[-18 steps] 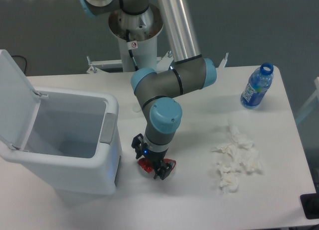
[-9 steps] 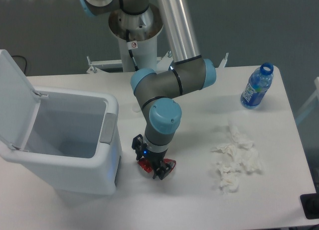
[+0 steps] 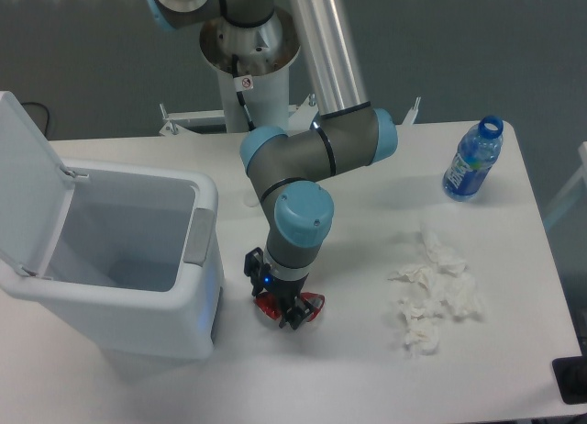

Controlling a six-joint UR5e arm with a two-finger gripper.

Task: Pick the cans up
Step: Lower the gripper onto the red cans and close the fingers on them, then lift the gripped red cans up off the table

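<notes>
Camera view: white tissue wads lie at the bench's near right. Just left, the end effector is clamped on the red can, low over the bench beside the open white bin. Farther right stands a blue-labelled bottle.

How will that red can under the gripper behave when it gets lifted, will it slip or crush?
The red can looks small and dented, so it is probably light and thin-walled and may crumple further under a firm squeeze. Its shiny, uneven surface could let it slip or twist in the gripper. Most of it is hidden, so the grasp cannot be judged.
</notes>
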